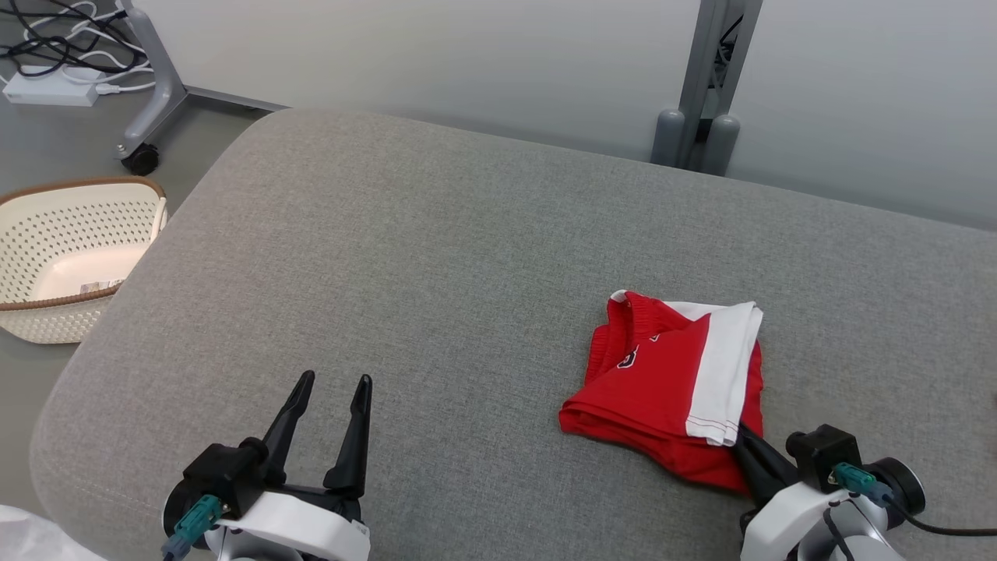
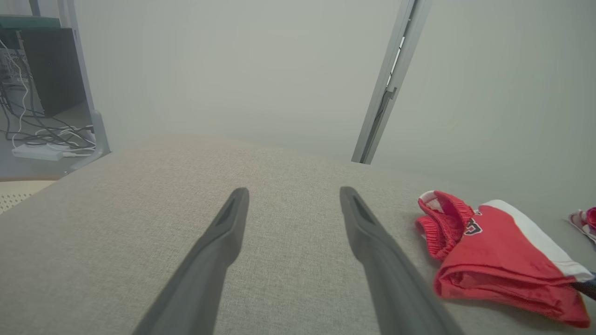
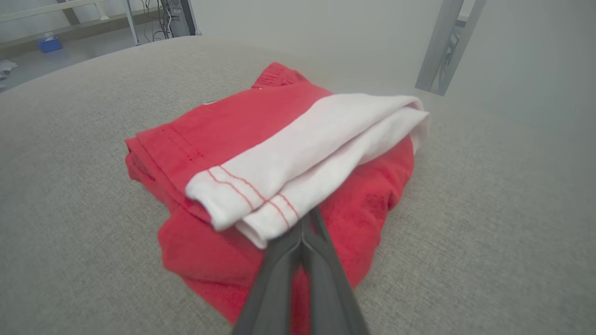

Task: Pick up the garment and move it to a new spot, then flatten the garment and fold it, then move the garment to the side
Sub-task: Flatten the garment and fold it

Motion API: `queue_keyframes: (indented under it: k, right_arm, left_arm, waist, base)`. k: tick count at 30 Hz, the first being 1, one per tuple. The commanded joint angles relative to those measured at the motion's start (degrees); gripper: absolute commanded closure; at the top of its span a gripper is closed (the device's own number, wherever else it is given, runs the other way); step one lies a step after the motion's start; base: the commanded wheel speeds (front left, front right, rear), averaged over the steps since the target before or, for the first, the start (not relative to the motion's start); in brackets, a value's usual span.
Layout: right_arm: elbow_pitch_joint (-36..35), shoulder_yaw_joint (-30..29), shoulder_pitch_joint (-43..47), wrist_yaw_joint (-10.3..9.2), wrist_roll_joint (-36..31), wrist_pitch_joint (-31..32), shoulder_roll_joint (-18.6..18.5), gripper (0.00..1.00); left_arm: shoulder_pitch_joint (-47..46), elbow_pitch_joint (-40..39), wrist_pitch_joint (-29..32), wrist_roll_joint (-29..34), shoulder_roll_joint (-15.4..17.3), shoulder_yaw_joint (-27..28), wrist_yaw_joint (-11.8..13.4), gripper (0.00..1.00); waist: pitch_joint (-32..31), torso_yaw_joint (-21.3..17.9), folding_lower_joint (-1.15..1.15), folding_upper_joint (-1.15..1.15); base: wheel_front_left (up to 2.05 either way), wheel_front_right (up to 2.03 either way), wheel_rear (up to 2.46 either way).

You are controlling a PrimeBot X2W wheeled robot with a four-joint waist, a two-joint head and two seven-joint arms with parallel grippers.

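Note:
The garment [image 1: 662, 374], red with a white band, lies folded in a compact bundle on the grey cushioned surface [image 1: 428, 257], right of centre. My right gripper [image 1: 740, 432] is shut at the bundle's near right corner. In the right wrist view its fingers [image 3: 302, 260] lie pressed together on the red cloth [image 3: 260, 139], their tips tucked under the white hem; I cannot see whether cloth is pinched. My left gripper [image 1: 335, 379] stands open over bare cushion at the lower left, well apart from the garment [image 2: 503, 251]. Nothing is between its fingers [image 2: 223, 232].
A cream perforated basket [image 1: 70, 257] stands on the floor beyond the cushion's left edge. A grey partition post [image 1: 705, 117] rises behind the far edge. Cables and a power strip [image 1: 51, 89] lie at the far left. Another red-and-white cloth [image 2: 584, 221] peeks in at the right.

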Motion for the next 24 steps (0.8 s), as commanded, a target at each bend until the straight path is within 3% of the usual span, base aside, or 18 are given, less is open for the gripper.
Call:
queue_keyframes:
  k: [1,14,24]
  right_arm:
    - [0.0,0.0,-0.9,-0.02,0.4,-0.1,-0.7,1.0]
    - [-2.2,1.8,-6.3,-0.02,1.3,-0.1,-2.8,1.0]
    - [4.6,5.6,-17.2,-0.02,3.5,-0.1,-5.9,1.0]
  left_arm:
    - [-0.6,-0.1,-0.2,-0.3,0.2,0.0,0.2,0.0]
    - [-1.7,-0.2,-0.2,-1.7,0.2,-2.2,0.7,0.0]
    - [-3.1,-0.3,-0.2,-3.2,0.2,-5.0,1.2,0.0]
  waist:
    - [0.2,0.3,0.0,0.0]
    - [2.1,3.0,0.0,0.0]
    - [5.0,8.3,0.0,0.0]
  base:
    - [0.0,0.0,0.0]
    - [0.0,0.0,0.0]
    - [0.0,0.0,0.0]
